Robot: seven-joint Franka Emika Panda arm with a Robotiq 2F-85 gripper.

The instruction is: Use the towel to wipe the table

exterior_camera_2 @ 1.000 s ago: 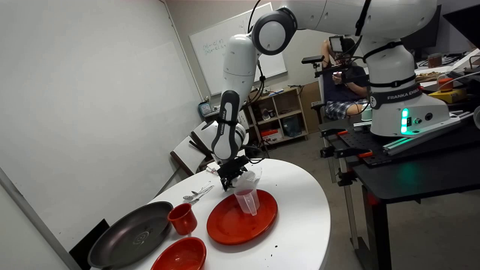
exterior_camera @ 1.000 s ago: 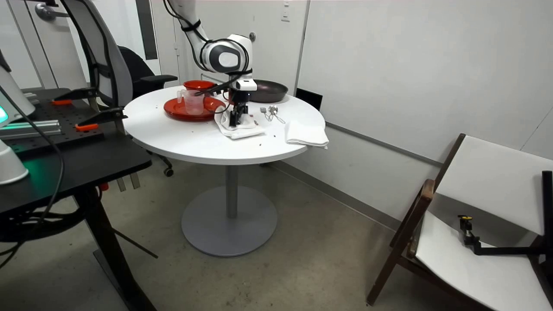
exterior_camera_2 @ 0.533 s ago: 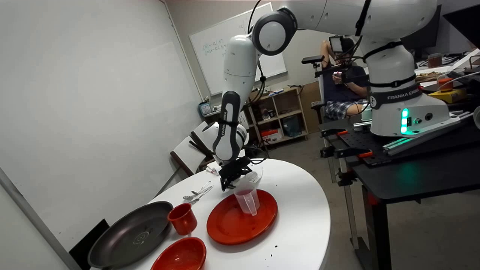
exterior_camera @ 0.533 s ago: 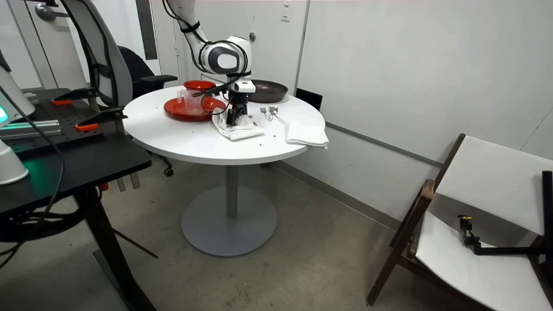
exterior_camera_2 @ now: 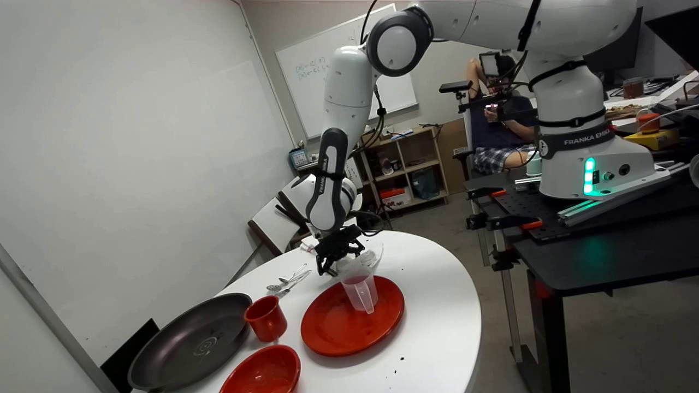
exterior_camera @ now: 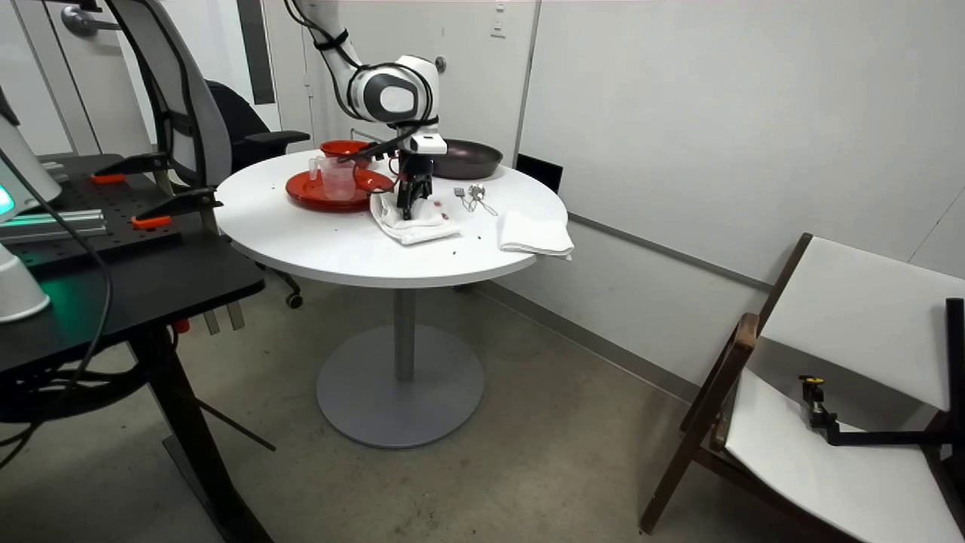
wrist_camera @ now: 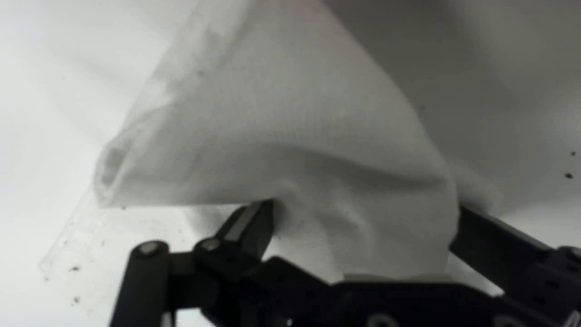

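The whitish towel (exterior_camera: 422, 228) lies crumpled on the round white table (exterior_camera: 294, 237), beside the red plate. Over it my gripper (exterior_camera: 412, 205) points down, its tips at the cloth. In the wrist view the jaws stand wide apart, and a loose fold of the towel (wrist_camera: 295, 118) lies between the fingers (wrist_camera: 256, 227) without being pinched. In an exterior view the towel (exterior_camera_2: 367, 257) shows only in part, behind the clear measuring cup, with my gripper (exterior_camera_2: 330, 266) just left of it.
The clear measuring cup (exterior_camera_2: 360, 295) stands on the red plate (exterior_camera_2: 333, 333). Near them are a red mug (exterior_camera_2: 267, 319), red bowl (exterior_camera_2: 265, 371), dark pan (exterior_camera_2: 191, 344) and metal utensils (exterior_camera: 475, 197). A folded white cloth (exterior_camera: 534, 234) overhangs the table edge. Dark crumbs (exterior_camera_2: 402, 358) dot the tabletop.
The fingers have spread apart and let the towel go. The towel has shifted slightly toward the plate and settled lower. After dipping a little, the arm has risen slightly.
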